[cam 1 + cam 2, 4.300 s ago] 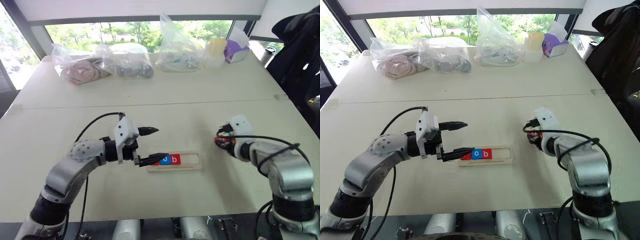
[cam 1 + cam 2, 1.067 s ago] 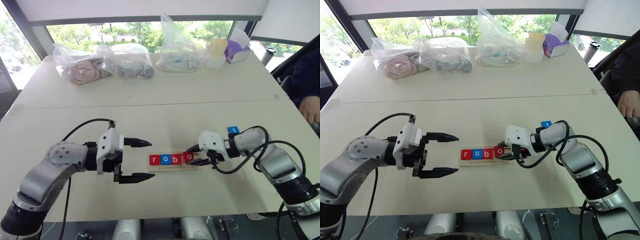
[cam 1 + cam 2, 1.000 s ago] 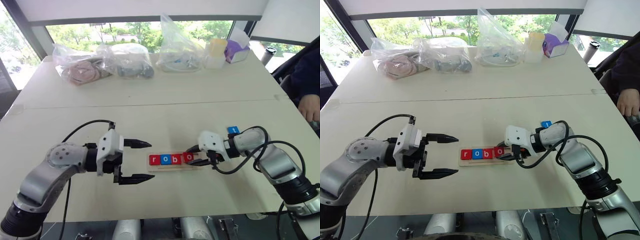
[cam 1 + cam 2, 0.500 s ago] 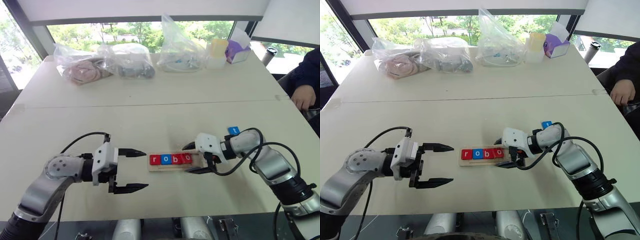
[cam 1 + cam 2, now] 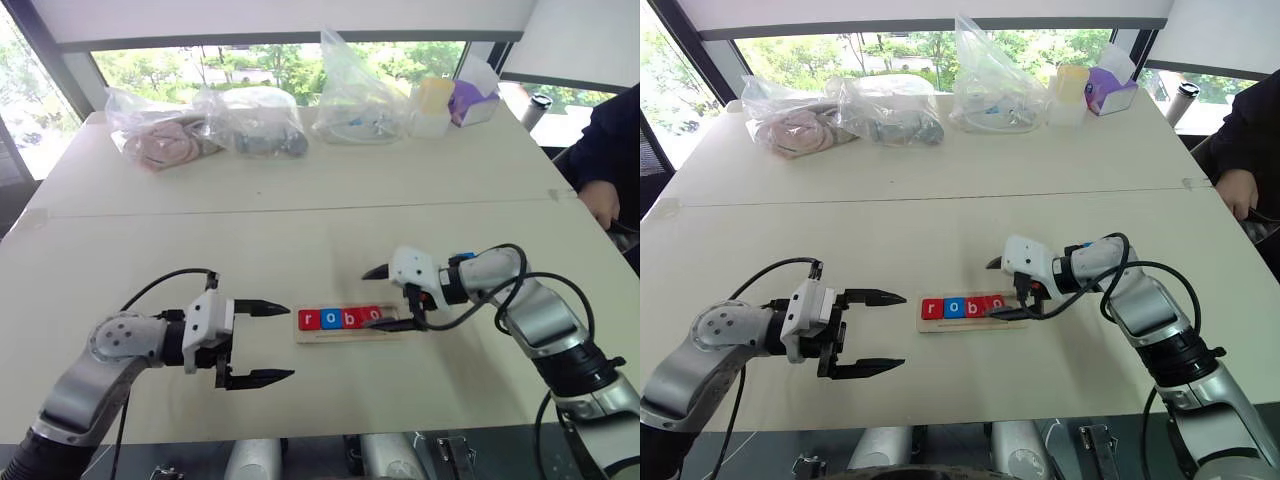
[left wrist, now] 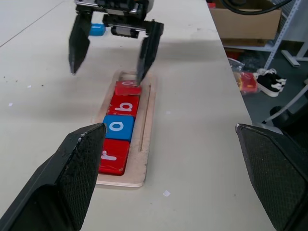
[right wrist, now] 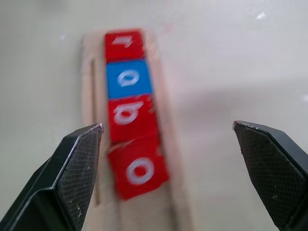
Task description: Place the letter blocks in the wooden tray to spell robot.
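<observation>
My right claw [image 5: 388, 298] hangs with its fingers spread wide over the right end of the wooden tray [image 5: 350, 334], gripping nothing. Four letter blocks [image 5: 341, 318] lie in the tray: red r, blue o, red b, red o. The last one [image 7: 140, 170] sits crooked, tilted out of line with the others. A blue block [image 6: 96, 30] rests on the table behind my right wrist, largely hidden, its letter unreadable. My left claw [image 5: 258, 343] waits spread wide and empty, left of the tray, apart from it
</observation>
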Controlling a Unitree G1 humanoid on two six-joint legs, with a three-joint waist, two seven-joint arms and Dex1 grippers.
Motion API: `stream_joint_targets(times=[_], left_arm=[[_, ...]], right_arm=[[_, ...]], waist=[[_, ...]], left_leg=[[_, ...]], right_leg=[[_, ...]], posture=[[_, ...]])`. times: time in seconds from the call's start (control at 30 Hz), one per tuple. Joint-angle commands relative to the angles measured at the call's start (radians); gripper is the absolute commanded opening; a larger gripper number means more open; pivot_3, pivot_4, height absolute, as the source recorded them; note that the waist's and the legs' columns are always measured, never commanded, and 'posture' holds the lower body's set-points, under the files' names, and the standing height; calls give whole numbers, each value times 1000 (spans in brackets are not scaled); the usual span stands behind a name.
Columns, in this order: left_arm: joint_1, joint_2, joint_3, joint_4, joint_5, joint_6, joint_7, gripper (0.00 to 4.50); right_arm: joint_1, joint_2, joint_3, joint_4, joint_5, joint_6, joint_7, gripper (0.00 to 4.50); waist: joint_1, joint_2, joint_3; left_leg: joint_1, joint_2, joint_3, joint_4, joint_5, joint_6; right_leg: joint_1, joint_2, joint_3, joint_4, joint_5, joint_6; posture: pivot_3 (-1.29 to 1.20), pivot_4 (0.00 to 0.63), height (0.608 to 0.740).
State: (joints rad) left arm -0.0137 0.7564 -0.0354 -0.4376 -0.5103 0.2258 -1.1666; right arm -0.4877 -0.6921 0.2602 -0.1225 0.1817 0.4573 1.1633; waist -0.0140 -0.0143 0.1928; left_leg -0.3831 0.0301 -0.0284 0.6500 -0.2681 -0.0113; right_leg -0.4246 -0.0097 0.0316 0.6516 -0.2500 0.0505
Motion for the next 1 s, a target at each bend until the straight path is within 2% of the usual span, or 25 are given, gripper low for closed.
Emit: stream_joint_targets(times=[0.03, 0.63, 0.9, 1.0], left_arm=[[-33, 3, -4, -49, -21, 39, 18, 4500], [-177, -2, -22, -124, -72, 224, 96, 4500], [-226, -8, -29, -132, -90, 273, 115, 4500], [-237, -12, -32, -137, -94, 287, 120, 4500]], right_arm=[[-14, 10, -16, -20, 20, 16, -10, 4450], [-6, -4, 29, 94, -110, -169, -36, 4450], [-33, -4, -106, -1, 45, 48, -44, 4450], [-36, 3, -234, -49, 158, 211, -101, 4450]], waist=[[2, 0, 0], [-1, 0, 0], [-1, 0, 0], [0, 0, 0]], left_leg=[[0, 0, 0, 0, 0, 0], [0, 0, 0, 0, 0, 0], [-1, 0, 0, 0, 0, 0], [0, 0, 0, 0, 0, 0]], right_leg=[[0, 0, 0, 0, 0, 0], [0, 0, 0, 0, 1, 2], [0, 0, 0, 0, 1, 3], [0, 0, 0, 0, 2, 3]], posture=[[0, 150, 739], [0, 150, 739], [0, 150, 739], [0, 150, 739]])
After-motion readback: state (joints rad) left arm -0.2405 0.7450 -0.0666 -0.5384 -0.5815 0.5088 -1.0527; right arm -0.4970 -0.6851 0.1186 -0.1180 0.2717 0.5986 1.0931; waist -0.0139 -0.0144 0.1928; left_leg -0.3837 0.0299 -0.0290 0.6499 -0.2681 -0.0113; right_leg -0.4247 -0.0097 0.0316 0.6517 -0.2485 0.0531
